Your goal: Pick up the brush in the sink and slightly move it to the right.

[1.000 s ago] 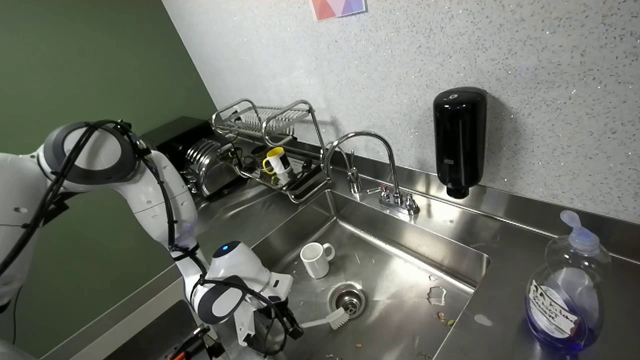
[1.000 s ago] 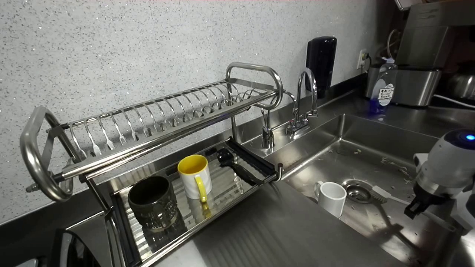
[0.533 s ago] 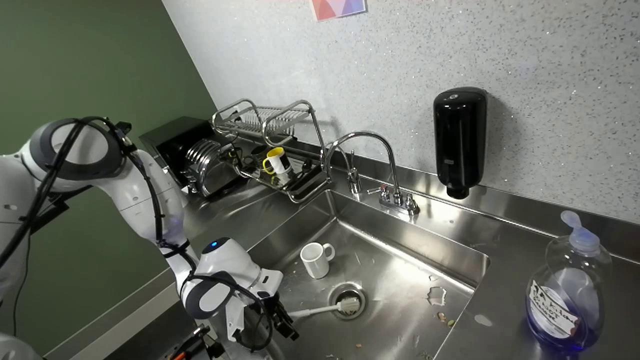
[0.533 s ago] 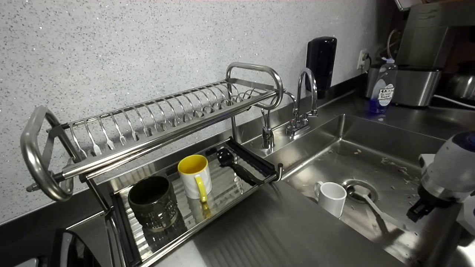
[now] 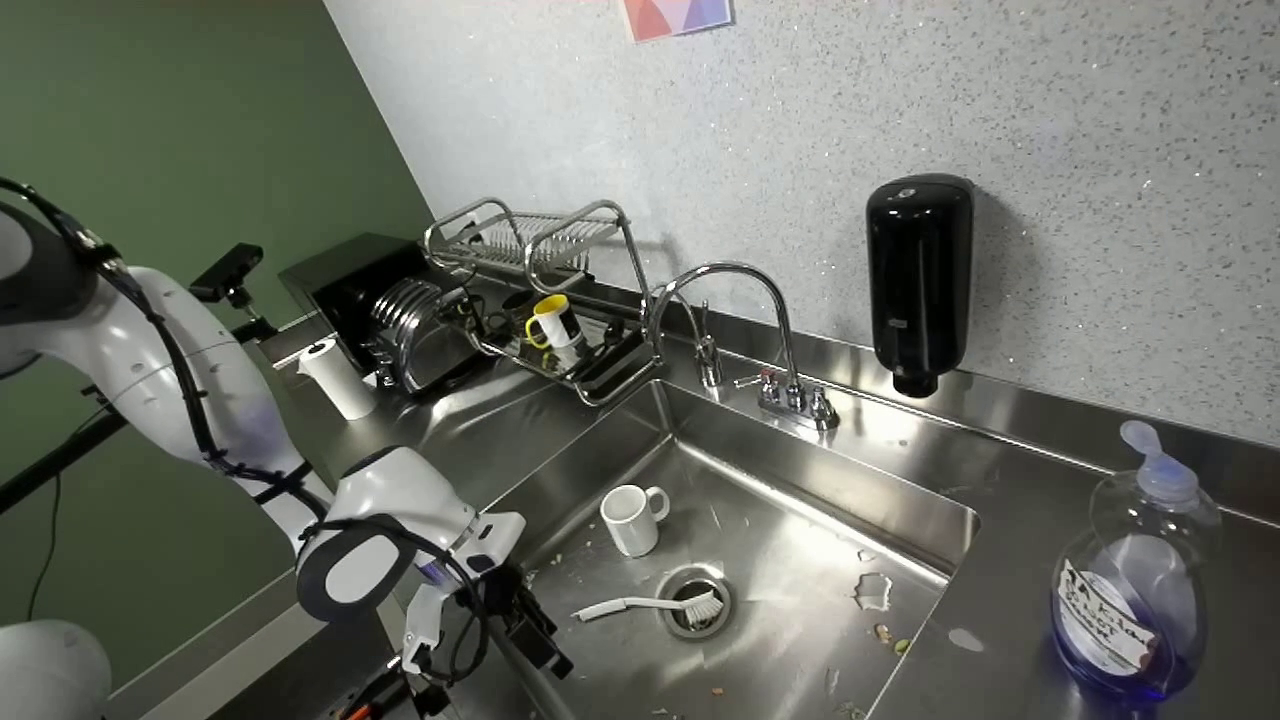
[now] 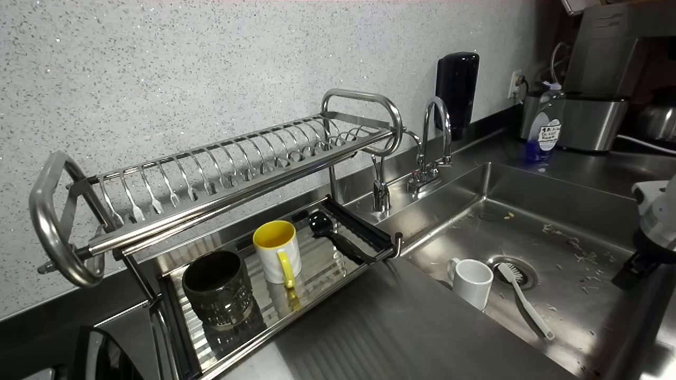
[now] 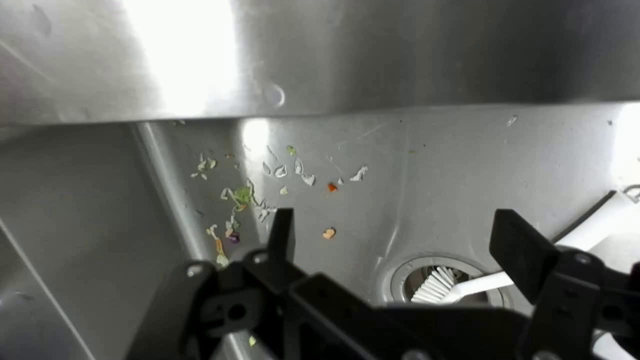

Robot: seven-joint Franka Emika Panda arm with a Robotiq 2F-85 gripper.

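Note:
The white brush [image 5: 650, 603] lies in the steel sink [image 5: 800, 480], its bristled head over the round drain [image 6: 532, 275] and its thin handle on the basin floor. In the wrist view the bristles [image 7: 435, 287] show beyond my gripper [image 7: 393, 212], and one finger hides part of the handle. My gripper stands open with nothing between its fingers. In both exterior views it hangs near the sink's edge, apart from the brush's handle end.
A white mug [image 5: 630, 522] stands in the sink near the drain. Food scraps [image 7: 242, 195] lie on the basin floor. The faucet [image 5: 790, 340] rises behind, with a dish rack [image 6: 248, 158] beside it. A soap bottle [image 5: 1130, 590] stands on the counter.
My gripper has opened and let go of the brush handle. The brush has dropped, its head now on the drain. The arm has drawn back from the brush, leftward in an exterior view.

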